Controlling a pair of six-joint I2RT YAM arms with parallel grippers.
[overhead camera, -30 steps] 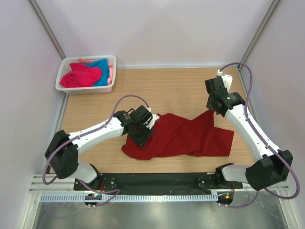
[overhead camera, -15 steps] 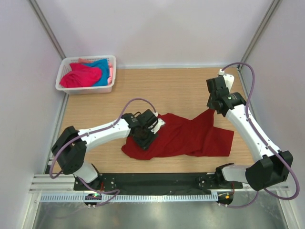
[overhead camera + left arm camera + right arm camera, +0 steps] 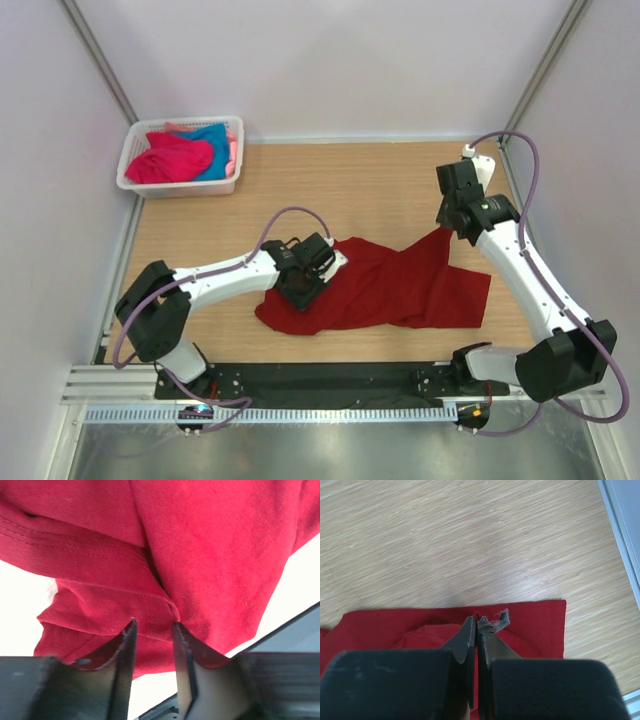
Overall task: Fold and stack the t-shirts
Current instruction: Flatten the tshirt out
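Cloth this soft looks light and limp, sagging wherever it isn't held, so I'd take the red shirt [image 3: 400, 285], rumpled toward the near edge of the counter, by a hem or shoulder seam. The right gripper [image 3: 447, 228] is clamped tight on a lifted corner near the right edge. The left gripper [image 3: 303, 285] has its fingers [image 3: 125, 645] slightly parted, tips on a ridge of cloth. The other shirts [image 3: 180, 155] sit in the basket [image 3: 180, 188] at the far left corner.
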